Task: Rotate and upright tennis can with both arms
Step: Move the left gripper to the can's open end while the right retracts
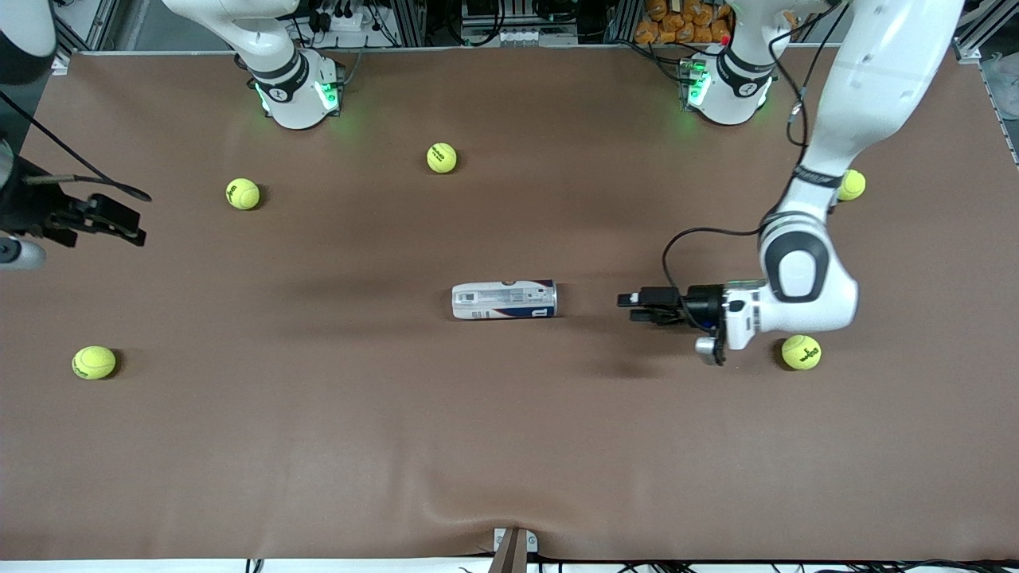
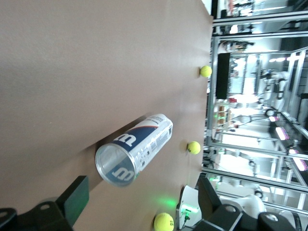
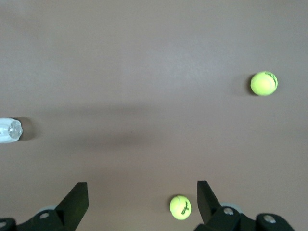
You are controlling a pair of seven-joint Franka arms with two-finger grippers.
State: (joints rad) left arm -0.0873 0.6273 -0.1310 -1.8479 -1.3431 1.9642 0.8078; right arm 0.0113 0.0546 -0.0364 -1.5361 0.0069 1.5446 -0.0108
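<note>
The tennis can (image 1: 505, 300) lies on its side in the middle of the brown table, a clear tube with a white and navy label. Its navy end points toward the left arm's end of the table. My left gripper (image 1: 634, 306) hangs low over the table, level with that end and a short gap away from it, open and empty. In the left wrist view the can (image 2: 134, 149) shows end-on ahead of the open left gripper (image 2: 143, 202). My right gripper (image 1: 127, 223) hangs high over the right arm's end of the table, open and empty (image 3: 143, 195). The can's other end (image 3: 9, 130) shows at that view's edge.
Several yellow-green tennis balls lie scattered: one (image 1: 801, 352) beside the left wrist, one (image 1: 851, 185) under the left forearm, one (image 1: 442, 157) and another (image 1: 243, 193) nearer the bases, one (image 1: 94, 362) at the right arm's end. The table's front edge (image 1: 509, 557) carries a small bracket.
</note>
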